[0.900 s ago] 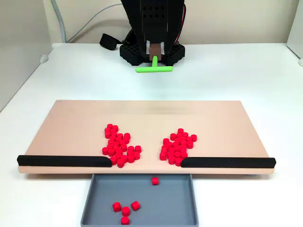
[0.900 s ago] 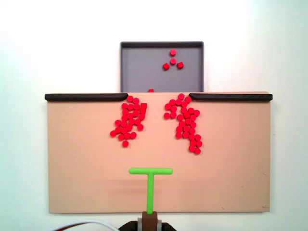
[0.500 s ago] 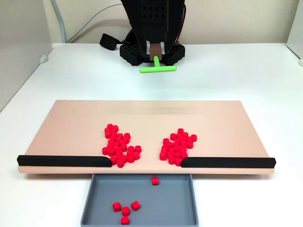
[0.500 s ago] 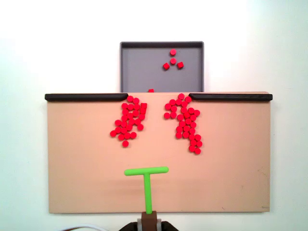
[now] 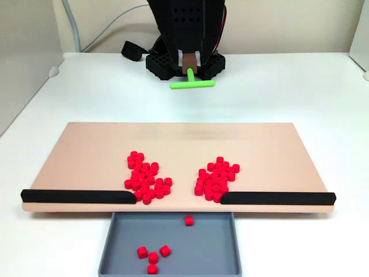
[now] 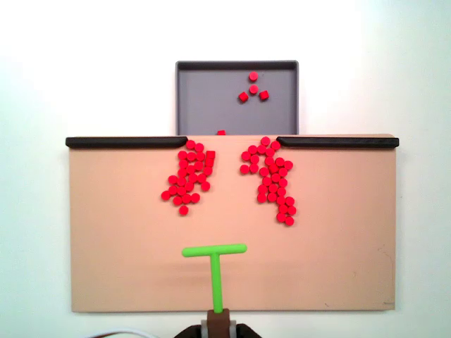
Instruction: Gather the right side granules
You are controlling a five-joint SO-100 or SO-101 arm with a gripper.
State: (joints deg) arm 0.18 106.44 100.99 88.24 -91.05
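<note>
**Operator:** Report tool state and position.

**Technician:** The gripper (image 6: 218,320) is clamped on the stem end of the green T-shaped pusher (image 6: 215,264). The jaws themselves are largely hidden, so their width cannot be read. In a fixed view facing the arm, the gripper (image 5: 189,62) holds the green T-shaped pusher (image 5: 192,84) clear of the wooden board (image 5: 86,144), toward 12 o'clock.

**Operator:** What has changed?

**Technician:** Within the last second the crossbar swung slightly toward 9 o'clock in a fixed view from above and took on a slight tilt. It has not moved in the last half second. No block has moved.

**Operator:** Locate the granules.

**Technician:** The granules (image 6: 271,179) lie on the wooden board (image 6: 338,246) at about 1 o'clock from the crossbar. Their head touches the end of the right black rail (image 6: 338,141), and a tail straggles toward 5 o'clock. In the facing view the same granules (image 5: 145,178) appear on the left. The compact cluster (image 6: 189,176) sits apart from them, toward 9 o'clock. A few lone blocks (image 6: 253,91) already lie in the grey tray (image 6: 197,105).

**Operator:** Consequence for the task?

**Technician:** Gathering has not begun. The shift probably moved the crossbar off the target line, so it should be re-aimed toward 3 o'clock, behind the tail, before pushing toward 12 o'clock.
</note>
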